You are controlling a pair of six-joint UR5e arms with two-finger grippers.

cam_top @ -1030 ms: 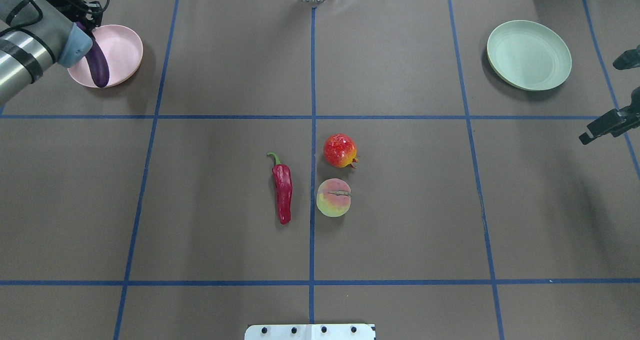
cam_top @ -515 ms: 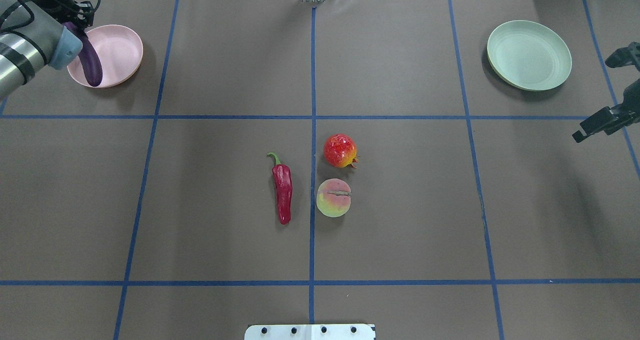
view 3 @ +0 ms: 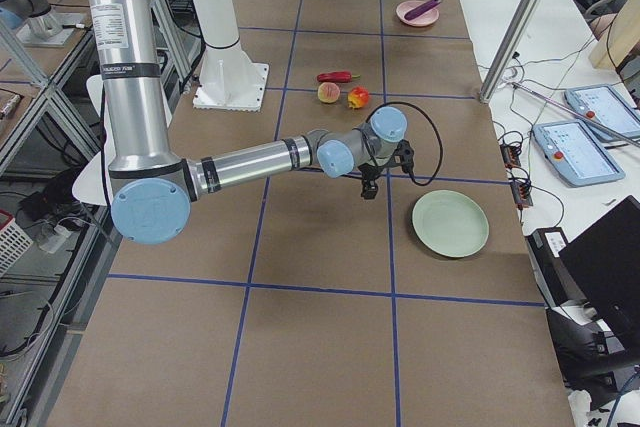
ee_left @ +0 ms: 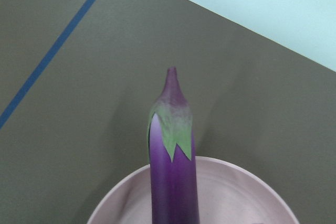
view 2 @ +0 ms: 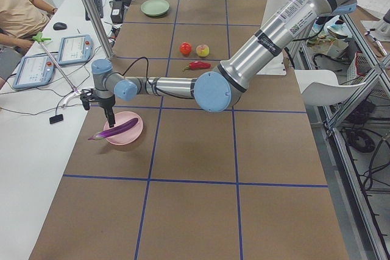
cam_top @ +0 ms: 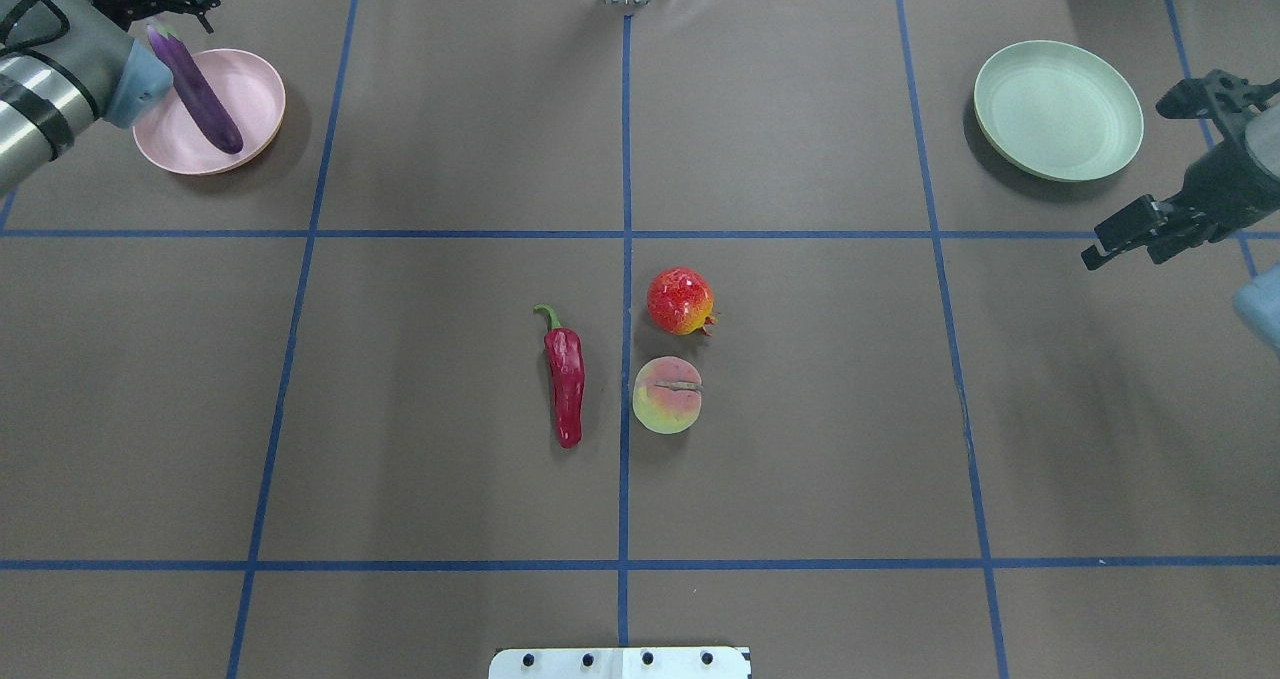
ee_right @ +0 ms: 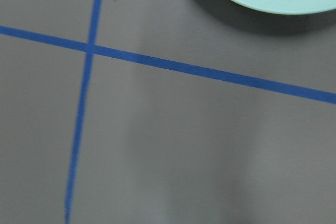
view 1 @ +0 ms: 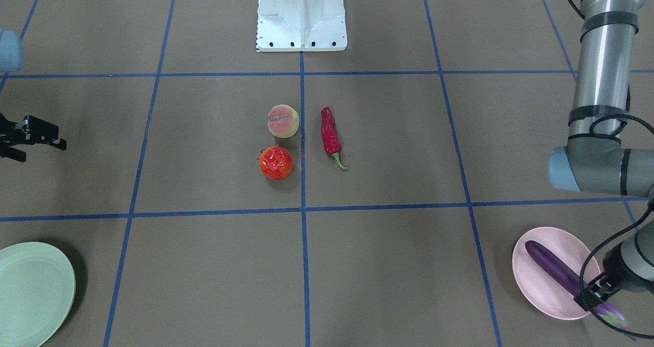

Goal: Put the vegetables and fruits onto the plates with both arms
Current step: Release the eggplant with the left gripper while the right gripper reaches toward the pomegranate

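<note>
On the brown taped table [cam_top: 800, 459], the eggplant [cam_top: 196, 87] lies across the pink plate [cam_top: 250, 89], released by the left gripper [view 1: 595, 300], while the right gripper [cam_top: 1135, 234], apparently open and empty, is moving past the green plate [cam_top: 1058, 109] toward the table's middle.

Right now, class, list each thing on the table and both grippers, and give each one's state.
eggplant: lying across the pink plate, calyx end over the rim
pink plate: holds the eggplant
green plate: empty
chili pepper: on table
peach: on table
pomegranate: on table
left gripper: by the eggplant, open, empty
right gripper: open, empty
</note>
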